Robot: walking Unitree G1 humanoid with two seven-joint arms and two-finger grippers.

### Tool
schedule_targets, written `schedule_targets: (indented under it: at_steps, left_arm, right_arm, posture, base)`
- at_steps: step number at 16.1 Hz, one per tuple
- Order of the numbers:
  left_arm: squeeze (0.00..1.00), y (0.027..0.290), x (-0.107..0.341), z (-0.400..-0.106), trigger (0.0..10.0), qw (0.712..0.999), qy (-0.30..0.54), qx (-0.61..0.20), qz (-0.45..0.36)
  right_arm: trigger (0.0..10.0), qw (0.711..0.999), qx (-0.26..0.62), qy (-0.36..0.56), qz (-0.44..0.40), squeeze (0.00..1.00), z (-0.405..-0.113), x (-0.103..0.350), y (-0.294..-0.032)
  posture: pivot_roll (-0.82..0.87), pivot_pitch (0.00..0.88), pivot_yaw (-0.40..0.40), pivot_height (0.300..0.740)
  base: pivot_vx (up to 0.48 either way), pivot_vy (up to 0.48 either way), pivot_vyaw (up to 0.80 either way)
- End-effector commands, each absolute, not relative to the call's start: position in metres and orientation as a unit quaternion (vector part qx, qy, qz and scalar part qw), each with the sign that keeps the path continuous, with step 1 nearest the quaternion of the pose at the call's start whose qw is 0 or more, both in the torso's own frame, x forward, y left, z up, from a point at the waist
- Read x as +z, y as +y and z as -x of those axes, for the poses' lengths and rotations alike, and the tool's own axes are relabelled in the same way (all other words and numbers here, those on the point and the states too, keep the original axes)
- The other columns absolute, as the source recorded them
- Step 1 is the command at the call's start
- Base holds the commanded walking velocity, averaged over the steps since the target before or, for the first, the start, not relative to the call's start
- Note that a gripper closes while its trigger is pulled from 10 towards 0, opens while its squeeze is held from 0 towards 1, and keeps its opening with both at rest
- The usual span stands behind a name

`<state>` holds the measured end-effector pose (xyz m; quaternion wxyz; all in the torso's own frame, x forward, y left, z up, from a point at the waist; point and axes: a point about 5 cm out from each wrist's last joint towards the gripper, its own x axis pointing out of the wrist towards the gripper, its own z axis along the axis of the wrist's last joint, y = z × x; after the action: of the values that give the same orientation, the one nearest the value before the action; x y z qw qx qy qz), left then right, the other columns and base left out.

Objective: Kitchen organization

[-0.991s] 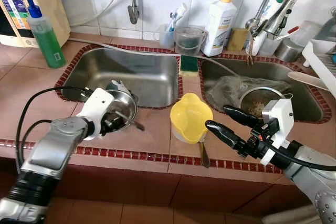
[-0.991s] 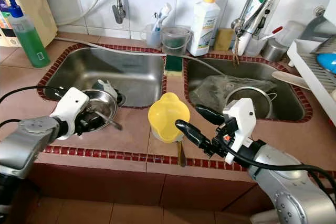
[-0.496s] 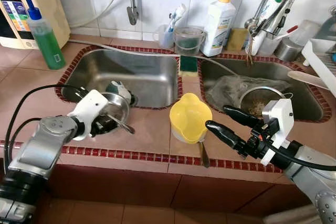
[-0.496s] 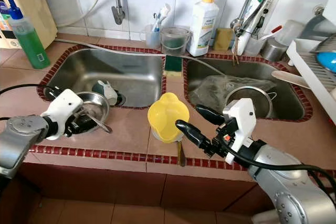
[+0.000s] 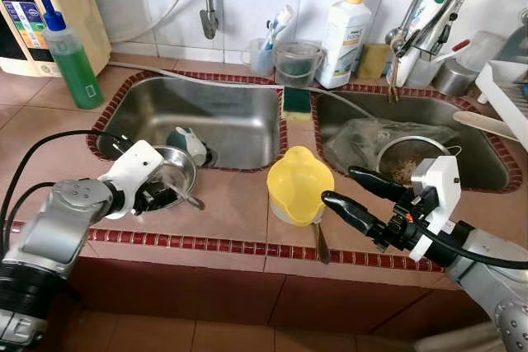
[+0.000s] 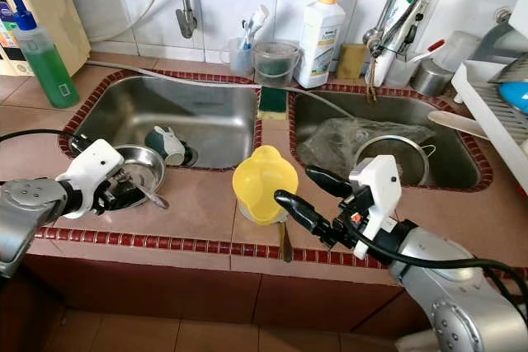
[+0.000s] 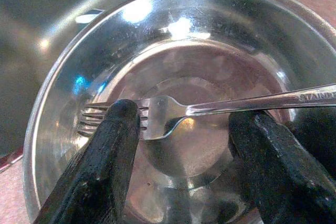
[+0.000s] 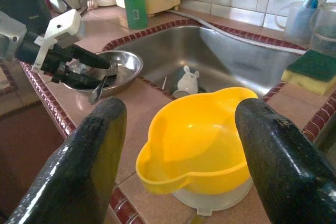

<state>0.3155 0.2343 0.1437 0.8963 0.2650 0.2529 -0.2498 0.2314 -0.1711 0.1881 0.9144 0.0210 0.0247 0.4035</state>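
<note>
Eye views: tiled desk [image 5: 239, 212] with two sinks set in it. Left gripper [image 5: 165, 191] reaches into a steel bowl [image 5: 183, 166] that sits on the desk at the front rim of the left sink [image 5: 206, 117]; a fork [image 5: 188, 198] lies in the bowl, handle sticking out over the rim toward the desk edge. A small white figure [image 5: 186, 142] lies in the left sink just beyond the bowl. Right gripper [image 5: 353, 194] hovers just beside a yellow bowl [image 5: 299, 180], jaws spread wide, nothing between them; the yellow bowl stands on the strip of desk between the sinks. A sponge [image 5: 296, 102] rests farther back on the same strip; a green bottle [image 5: 73, 60] stands well off beyond the left gripper. Left wrist view: both fingers [image 7: 100, 171] down inside the steel bowl, jaws apart, the fork lying across between them with its tines at one fingertip; whether either finger touches the fork cannot be told. Right wrist view: the yellow bowl sits ahead, centred between the spread fingers [image 8: 79, 166], not touched; it stands on a pale base; the left gripper and steel bowl show beyond.
</note>
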Motion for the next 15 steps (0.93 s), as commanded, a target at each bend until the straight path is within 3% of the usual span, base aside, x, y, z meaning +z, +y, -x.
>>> schedule_targets:
  at_steps: [1, 9, 15]
  left_arm:
    - [0.00, 0.231, 0.137, -0.308, 10.0, 0.882, 0.271, -0.278, -0.267]
    - [0.00, 0.204, 0.125, -0.296, 10.0, 0.877, 0.266, -0.322, -0.239]
    - [0.00, 0.221, 0.144, -0.308, 10.0, 0.895, 0.244, -0.287, -0.238]
  right_arm:
    - [10.0, 0.910, 0.414, 0.027, -0.020, 0.00, -0.232, 0.189, -0.170]
    - [10.0, 0.909, 0.416, 0.025, -0.014, 0.00, -0.233, 0.189, -0.171]
    - [10.0, 0.909, 0.416, 0.019, -0.018, 0.00, -0.235, 0.190, -0.170]
  posture:
    - [-0.05, 0.048, -0.044, 0.740]
    - [-0.06, 0.043, -0.036, 0.740]
    - [-0.05, 0.036, -0.036, 0.740]
  base:
    - [0.000, 0.000, 0.00]
    - [0.000, 0.000, 0.00]
    - [0.000, 0.000, 0.00]
